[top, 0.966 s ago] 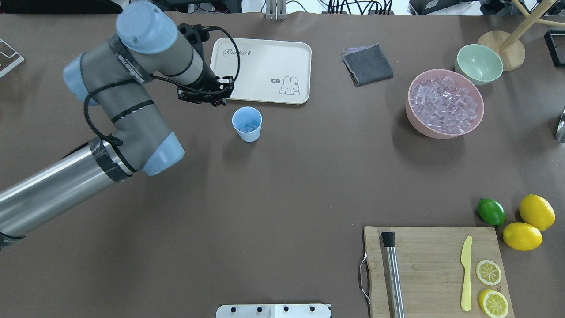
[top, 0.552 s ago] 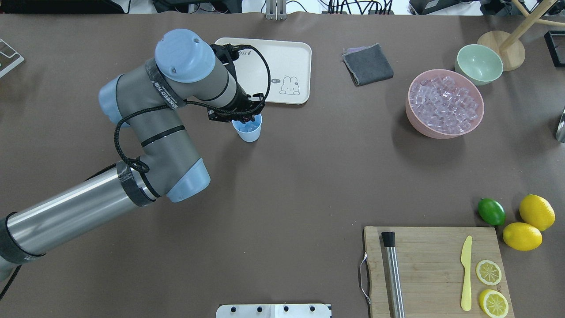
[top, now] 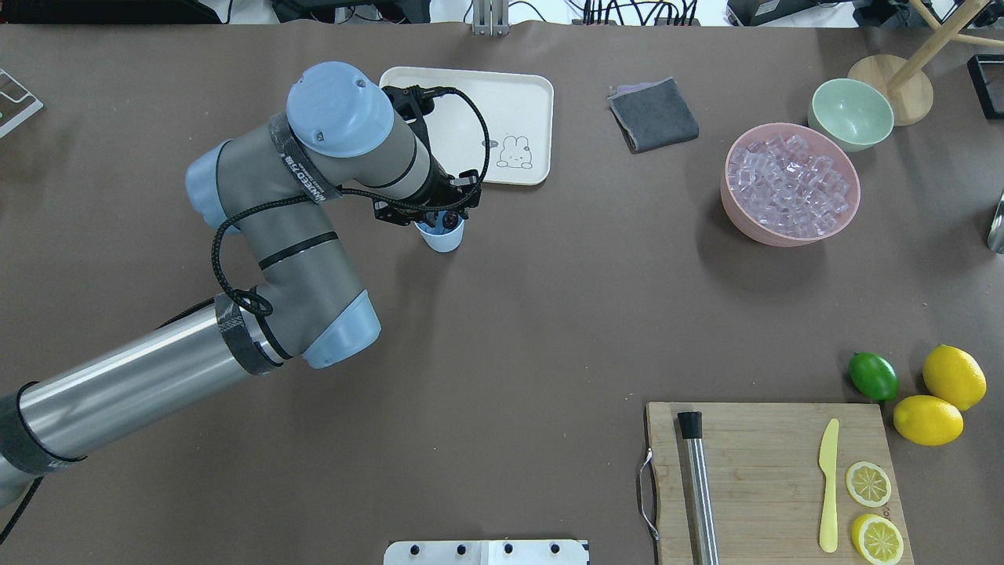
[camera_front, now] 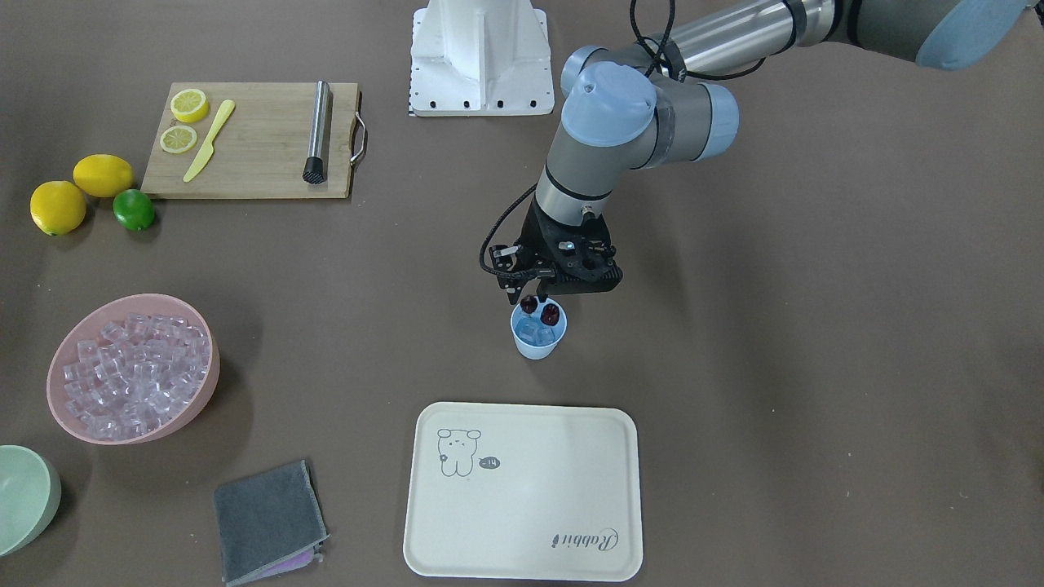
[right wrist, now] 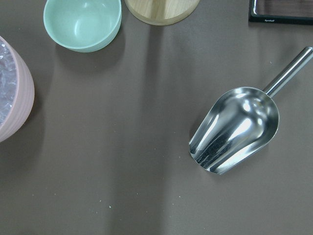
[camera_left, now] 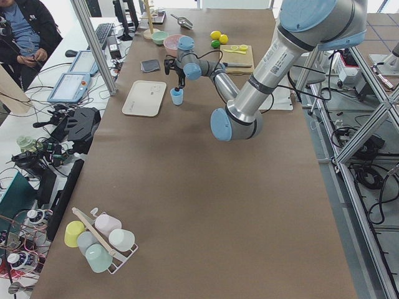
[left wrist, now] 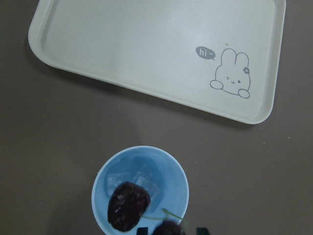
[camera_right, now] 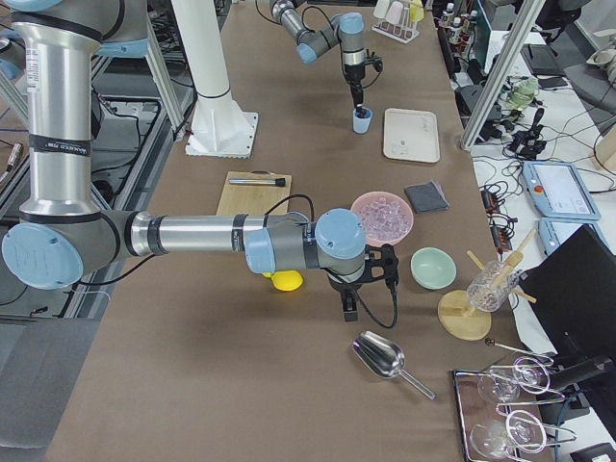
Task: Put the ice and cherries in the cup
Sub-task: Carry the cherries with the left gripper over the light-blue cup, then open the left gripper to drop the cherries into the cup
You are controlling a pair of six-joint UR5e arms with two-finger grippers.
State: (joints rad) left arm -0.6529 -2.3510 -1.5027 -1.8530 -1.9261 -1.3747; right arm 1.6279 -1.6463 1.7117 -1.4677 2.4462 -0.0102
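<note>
The light-blue cup (camera_front: 538, 341) stands on the table in front of the cream tray (camera_front: 522, 489). It also shows in the overhead view (top: 444, 238) and the left wrist view (left wrist: 100, 198). A few ice cubes (left wrist: 149, 183) lie inside it. My left gripper (camera_front: 545, 287) is directly over the cup, opening to let go of the dark cherries (camera_front: 530, 304), which hang at the cup's rim (left wrist: 128, 205). The pink bowl (top: 733, 212) holds many ice cubes (top: 788, 188). My right gripper (camera_right: 348, 306) shows only in the exterior right view, so I cannot tell its state.
A metal scoop (right wrist: 234, 129) lies below my right wrist, near the pale green bowl (top: 851, 114). A grey cloth (top: 653, 114) lies by the tray. A cutting board (top: 769, 471) with a muddler, a knife and lemon slices sits front right, with a lime (top: 873, 376) and lemons beside it.
My left arm has swung right from the tray's edge to a place over the cup. The cherries now hang at the cup's rim.
</note>
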